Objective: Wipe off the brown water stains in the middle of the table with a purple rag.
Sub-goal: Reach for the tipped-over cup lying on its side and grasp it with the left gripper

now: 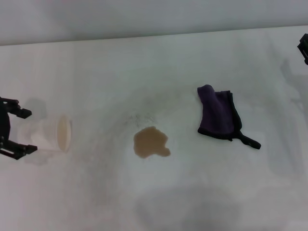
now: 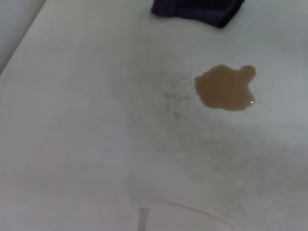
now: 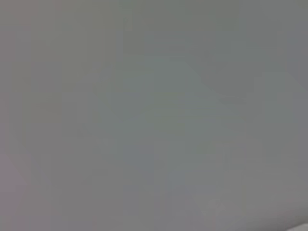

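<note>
The brown water stain (image 1: 150, 143) is a tan blotch in the middle of the white table (image 1: 154, 72); it also shows in the left wrist view (image 2: 225, 88). The purple rag (image 1: 216, 111) lies crumpled to the right of the stain, its black loop tail trailing toward the front right; its edge shows in the left wrist view (image 2: 197, 8). My left gripper (image 1: 32, 131) is at the left edge, fingers spread on either side of a lying paper cup. My right gripper (image 1: 303, 48) shows only as a bit at the far right edge, away from the rag. The right wrist view shows only blank grey.
A white paper cup (image 1: 57, 134) lies on its side left of the stain, mouth toward it; its rim shows faintly in the left wrist view (image 2: 187, 211). Faint dark speckles (image 1: 139, 118) sit just behind the stain. The table's back edge meets a grey wall.
</note>
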Available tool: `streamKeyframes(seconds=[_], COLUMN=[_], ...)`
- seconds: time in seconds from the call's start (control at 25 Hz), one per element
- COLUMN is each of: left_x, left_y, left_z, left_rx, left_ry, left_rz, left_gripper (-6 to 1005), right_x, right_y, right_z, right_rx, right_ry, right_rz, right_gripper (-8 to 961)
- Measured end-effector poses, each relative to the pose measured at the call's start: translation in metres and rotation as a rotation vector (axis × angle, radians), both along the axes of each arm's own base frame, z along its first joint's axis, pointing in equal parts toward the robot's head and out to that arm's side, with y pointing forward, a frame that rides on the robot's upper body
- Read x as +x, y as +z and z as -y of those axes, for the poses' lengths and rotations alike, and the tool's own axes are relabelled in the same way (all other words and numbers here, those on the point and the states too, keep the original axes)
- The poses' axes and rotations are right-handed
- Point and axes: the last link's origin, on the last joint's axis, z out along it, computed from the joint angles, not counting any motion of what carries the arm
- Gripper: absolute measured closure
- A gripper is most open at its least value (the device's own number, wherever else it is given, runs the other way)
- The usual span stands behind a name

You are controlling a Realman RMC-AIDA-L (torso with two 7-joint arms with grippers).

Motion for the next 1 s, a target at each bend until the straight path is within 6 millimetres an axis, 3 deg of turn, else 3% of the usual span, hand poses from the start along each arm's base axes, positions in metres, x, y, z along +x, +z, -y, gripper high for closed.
streamKeyframes(seconds=[0.64,1.0], left_x=[-0.002,-0.014], left_y=[-0.030,-0.043], left_z=[-0.008,-0.007], left_rx=[0.039,0.033], left_ry=[-0.097,-0.064], left_rz=[-0.087,-0.078], left_gripper=[126,127], right_x=[0.004,0.004], right_y=[-0.006,-0.005], right_z=[0.006,0.006], right_rx=[-0.016,-0.016], right_ry=[-0.020,-0.021], right_rz=[-0.016,-0.016], right_gripper=[102,104])
